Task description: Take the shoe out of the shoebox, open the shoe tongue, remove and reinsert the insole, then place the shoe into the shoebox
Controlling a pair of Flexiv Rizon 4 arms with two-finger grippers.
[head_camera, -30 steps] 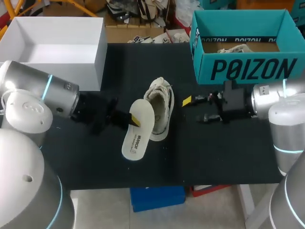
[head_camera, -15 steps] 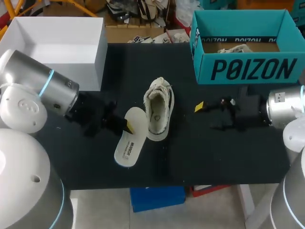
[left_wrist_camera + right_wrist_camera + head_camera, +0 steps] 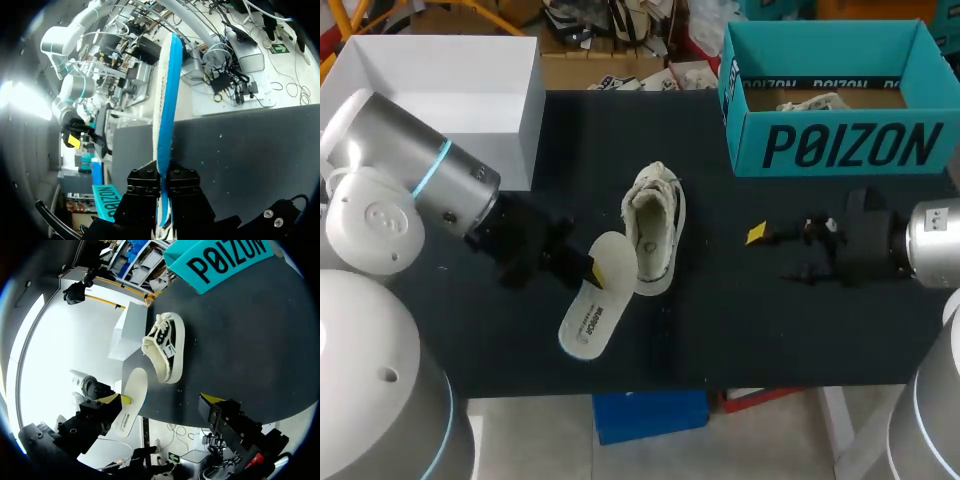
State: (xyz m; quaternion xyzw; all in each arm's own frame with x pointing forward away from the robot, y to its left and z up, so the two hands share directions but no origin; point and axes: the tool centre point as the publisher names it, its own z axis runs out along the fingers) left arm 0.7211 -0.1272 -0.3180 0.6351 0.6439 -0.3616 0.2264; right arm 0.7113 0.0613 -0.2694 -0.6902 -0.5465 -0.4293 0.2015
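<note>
Underneath it all, worktop (image 3: pixel 740 330): black surface carrying both boxes, the shoe and the insole.
Left arm (image 3: pixel 415 185): silver, comes in from the left side and points toward the middle of the worktop.
Right arm (image 3: pixel 930 240): silver, comes in from the right side, level with the shoe.
White box (image 3: pixel 470 120): open-topped, at the far left corner of the worktop.
Shoebox (image 3: pixel 840 145): teal, open-topped, at the far right corner; another pale shoe lies inside.
Shoe (image 3: pixel 655 225): pale with dark side panels and laces, resting on the worktop near the middle, between the two hands and well apart from the shoebox; its opening faces the head camera.
Insole (image 3: pixel 595 300): white on top, blue on the other face, out of the shoe and just beside it on the left arm's side, slanting toward the near edge of the worktop; whether its free end touches the worktop cannot be told.
Left hand (image 3: pixel 588 265): closed on the insole's end nearest the shoe, one finger on each face, the insole standing edge-on between them in the left wrist view.
Right hand (image 3: pixel 770 255): fingers apart with nothing between them, hovering well apart from the shoe, in front of the shoebox.
</note>
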